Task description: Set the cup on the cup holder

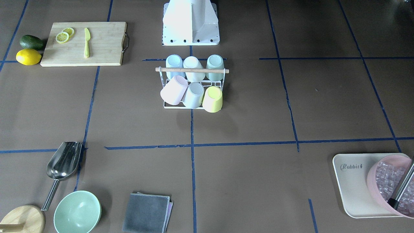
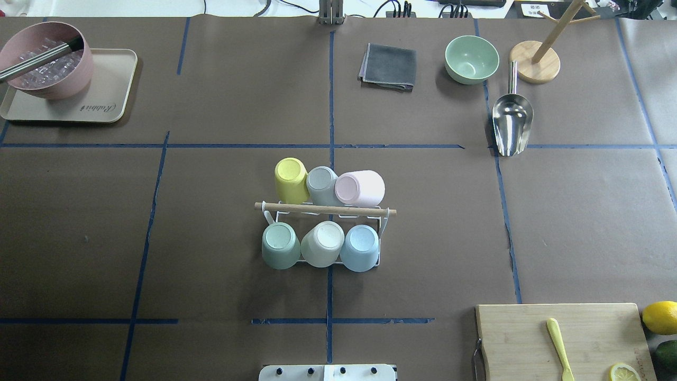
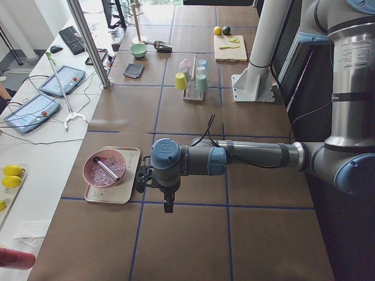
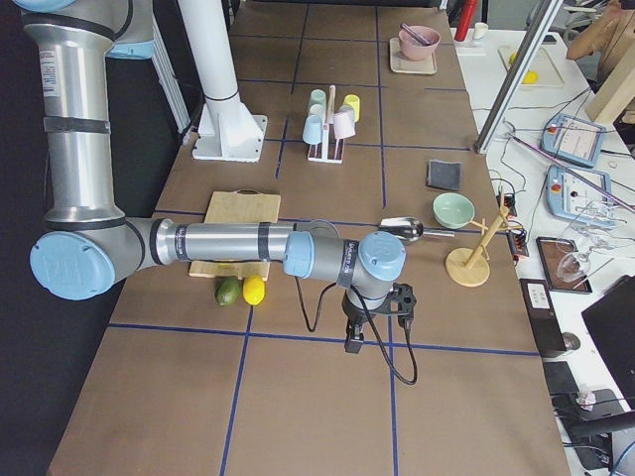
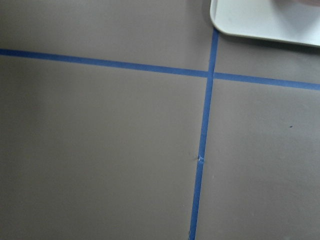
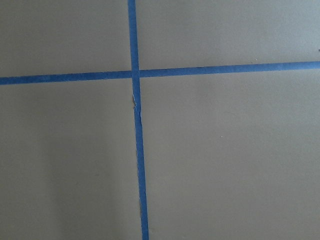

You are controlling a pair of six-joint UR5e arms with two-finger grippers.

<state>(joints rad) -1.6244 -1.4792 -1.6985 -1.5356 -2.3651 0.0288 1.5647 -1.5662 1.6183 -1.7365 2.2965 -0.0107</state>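
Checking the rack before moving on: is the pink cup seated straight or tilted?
Tilted. The pink cup slants sideways on the rack, unlike the grey cup beside it.

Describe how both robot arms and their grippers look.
The left arm and right arm match: silver-grey metal tubes with rounded light-blue joint caps. The left gripper and right gripper are small and black. A thin black cable loops loosely near each wrist. No lettering is readable.
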